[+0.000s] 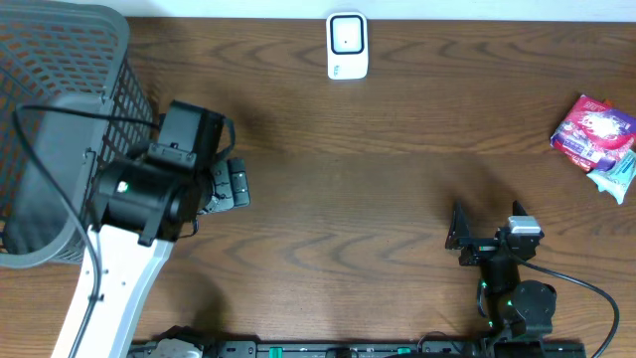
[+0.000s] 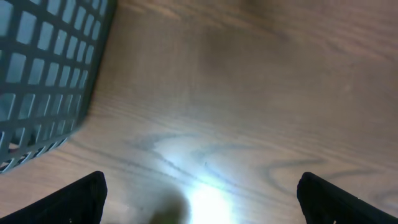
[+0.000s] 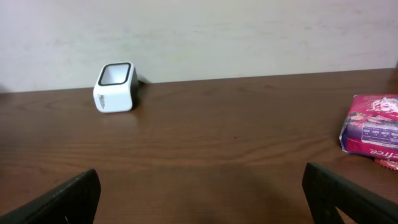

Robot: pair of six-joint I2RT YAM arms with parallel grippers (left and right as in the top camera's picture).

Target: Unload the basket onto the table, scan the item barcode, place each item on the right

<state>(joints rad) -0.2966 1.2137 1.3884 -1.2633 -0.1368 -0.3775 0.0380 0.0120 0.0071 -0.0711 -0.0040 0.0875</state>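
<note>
- Fingers on my right gripper (image 3: pixel 202 202) are standing wide apart and holding nothing. I am seeing only bare table (image 3: pixel 217 162) between them.
- Fingers on my left gripper (image 2: pixel 199 202) are spread wide too, and they are gripping nothing. They are hanging over the wood just beside the gray basket (image 2: pixel 43 74).
- I am looking for the thing to scan. The pink packet (image 1: pixel 594 127) is lying flat near the far right edge of the table, well apart from both grippers.
- A blue-green packet (image 1: pixel 618 181) is poking out at its near side, touching it.
- The white scanner (image 1: pixel 347 45) is sitting at the far middle of the table, by the wall, well apart from the pink packet.
- I am thinking the job is only starting. Nothing is picked up yet, and the right gripper is the nearer one to the packet.
- I am worrying about the grab. The packet is looking thin and shiny, so the fingers could be sliding off it or pushing it over the table edge.
- I am also worrying about pinching both packets at once, since they are touching.
- I cannot tell where the barcode is. If it is facing away, the scanner will be reading nothing, and I will be needing to turn the packet.
</note>
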